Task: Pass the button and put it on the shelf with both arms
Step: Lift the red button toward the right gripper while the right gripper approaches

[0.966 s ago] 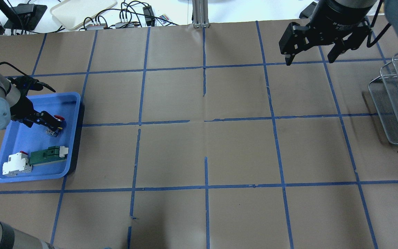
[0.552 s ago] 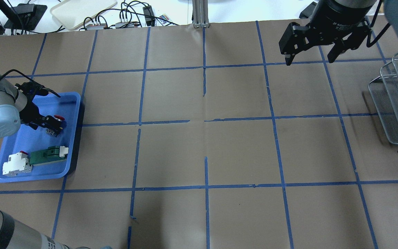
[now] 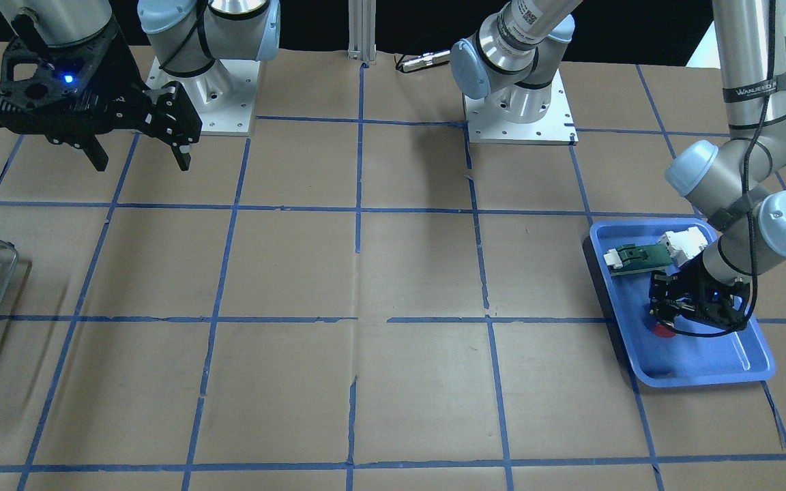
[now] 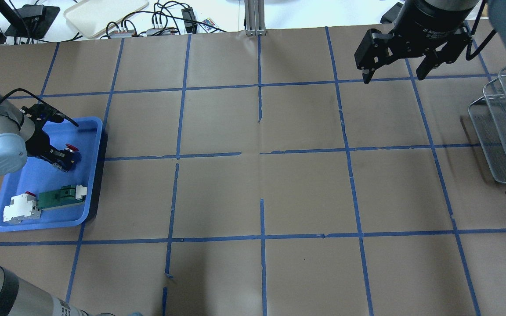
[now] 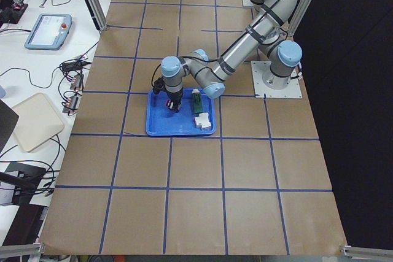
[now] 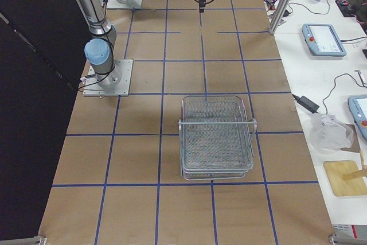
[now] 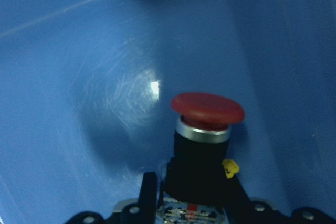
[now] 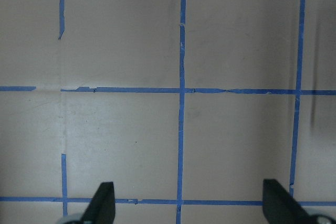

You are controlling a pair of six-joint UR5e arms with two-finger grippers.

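Observation:
The button (image 7: 207,107), with a red mushroom cap and a black collar, is inside the blue tray (image 4: 91,131). My left gripper (image 4: 62,159) is shut on its collar, with the cap pointing away from the wrist. The button also shows in the overhead view (image 4: 72,147) and in the front view (image 3: 662,331), low over the tray floor. I cannot tell whether it touches the floor. My right gripper (image 4: 391,74) is open and empty, high over the far right of the table. The wire shelf (image 4: 505,127) stands at the right edge, also seen in the right side view (image 6: 217,136).
A green-and-white flat part (image 4: 62,195) and a white block with a red bit (image 4: 21,206) lie in the tray's near end. Brown paper with a blue tape grid covers the table. Cables and a beige tray lie beyond the far edge.
My left gripper has come down and closed on the button. The right arm has not moved.

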